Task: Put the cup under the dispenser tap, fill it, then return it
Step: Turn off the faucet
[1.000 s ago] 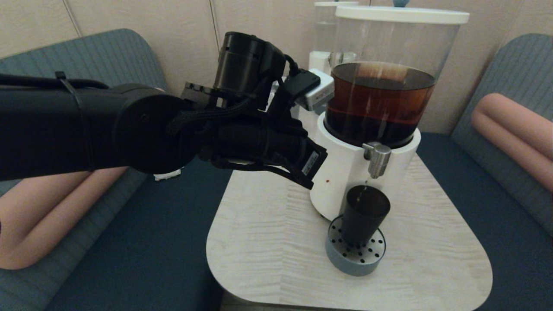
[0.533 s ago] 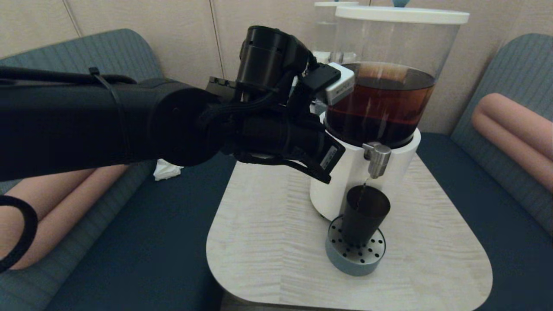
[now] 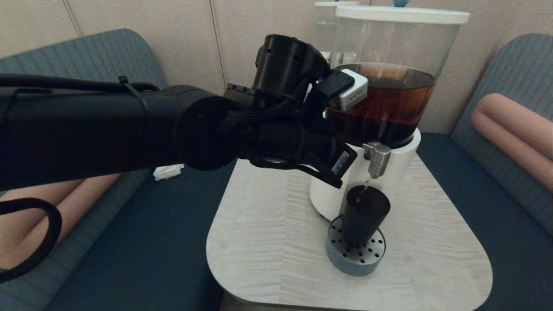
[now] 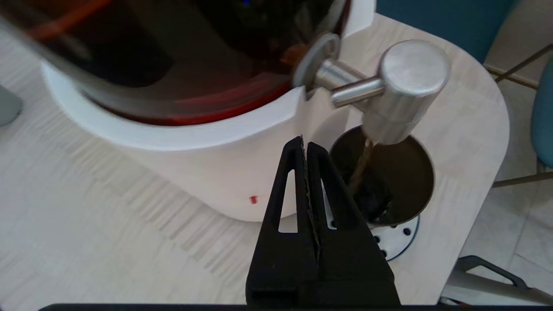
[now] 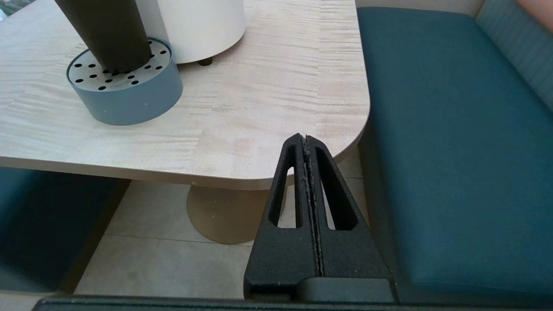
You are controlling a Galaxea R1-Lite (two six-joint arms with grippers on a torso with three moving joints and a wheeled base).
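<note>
Brown liquid is streaming from the dispenser tap (image 3: 377, 158) into the cup (image 3: 363, 214), which is standing upright on the perforated grey drip tray (image 3: 355, 259) right under the spout, on the pale wood desk (image 3: 268, 246). The left claw (image 4: 305, 144) is hovering clenched and empty just beside the tap, against the dispenser's white base. The right claw (image 5: 305, 142) is sitting clenched, low off the desk edge by the teal seat (image 5: 453, 129).

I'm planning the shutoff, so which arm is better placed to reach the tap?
Left, probably. The left tool hangs shut beside the tap over the filling cup; the right tool is parked below the table edge.
</note>
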